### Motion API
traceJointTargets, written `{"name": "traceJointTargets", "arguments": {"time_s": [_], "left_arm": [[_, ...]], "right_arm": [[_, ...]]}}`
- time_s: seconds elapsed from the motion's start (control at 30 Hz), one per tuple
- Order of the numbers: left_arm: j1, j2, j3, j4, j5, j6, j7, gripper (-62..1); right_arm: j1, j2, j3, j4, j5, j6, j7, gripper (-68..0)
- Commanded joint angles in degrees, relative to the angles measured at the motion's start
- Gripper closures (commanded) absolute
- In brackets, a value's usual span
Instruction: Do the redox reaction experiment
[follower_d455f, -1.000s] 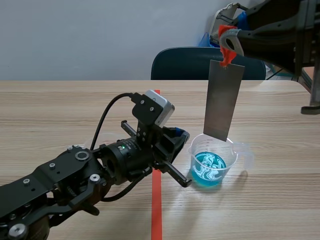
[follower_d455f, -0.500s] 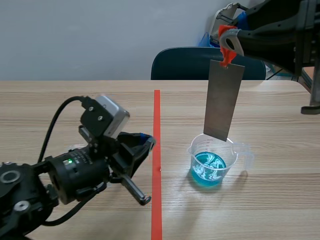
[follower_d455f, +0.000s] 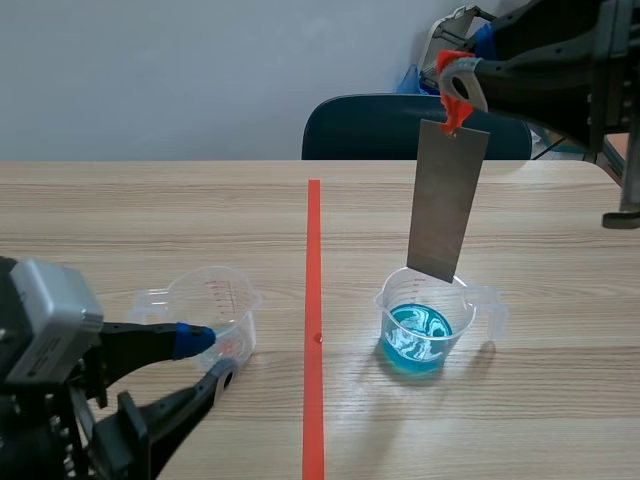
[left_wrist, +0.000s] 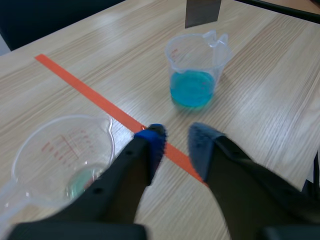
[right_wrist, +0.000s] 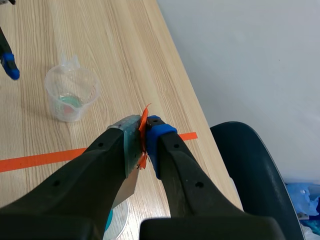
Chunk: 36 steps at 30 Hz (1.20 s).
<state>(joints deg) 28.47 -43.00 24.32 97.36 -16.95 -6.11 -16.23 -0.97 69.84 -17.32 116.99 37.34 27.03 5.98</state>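
Scene view: left pincer (follower_d455f: 210, 358) low at the near left, fingers spread, nothing between them. Upper blue pad sits in front of the clear beaker (follower_d455f: 212, 305), which stands on the bench (follower_d455f: 120, 220) left of the orange-red tape line (follower_d455f: 314, 260). Right pincer (follower_d455f: 457, 82) high at the far right, pinching an orange-red tab (follower_d455f: 455, 108). From it the metal strip (follower_d455f: 447, 200) hangs upright. Its lower end is over the mouth of the blue-liquid beaker (follower_d455f: 425, 325), above the liquid.

Left wrist view: own fingers apart and empty. Clear beaker beside one finger, blue-liquid beaker (left_wrist: 194, 70) ahead past the tape line.

Right wrist view: pads pressed on the tab, the strip (right_wrist: 126, 186) below them. Clear beaker (right_wrist: 72, 92) well ahead on the bench.
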Motion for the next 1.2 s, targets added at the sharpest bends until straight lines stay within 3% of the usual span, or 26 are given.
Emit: {"name": "traceJointTargets", "arguments": {"time_s": [0.0,0.07,0.37,1.17], "left_arm": [[1.4,-0.1,-0.5,1.2,-0.4,-0.2,-2.4,-39.5],[3.3,-0.6,-0.9,1.4,-0.3,-0.2,-4.6,-49.9],[6.1,-1.0,-0.9,1.7,0.1,-0.2,-8.9,-59.9],[6.1,-0.8,-0.9,1.7,0.1,0.6,-8.9,-62.3]], "right_arm": [[0.7,0.0,0.5,0.2,0.4,-0.4,0.8,-0.6],[0.7,0.0,0.5,0.2,0.4,-0.4,0.8,-0.6],[0.7,0.0,0.5,0.2,0.4,-0.4,0.8,-0.6],[0.7,0.0,0.5,0.2,0.4,-0.4,0.8,-0.6]]}}
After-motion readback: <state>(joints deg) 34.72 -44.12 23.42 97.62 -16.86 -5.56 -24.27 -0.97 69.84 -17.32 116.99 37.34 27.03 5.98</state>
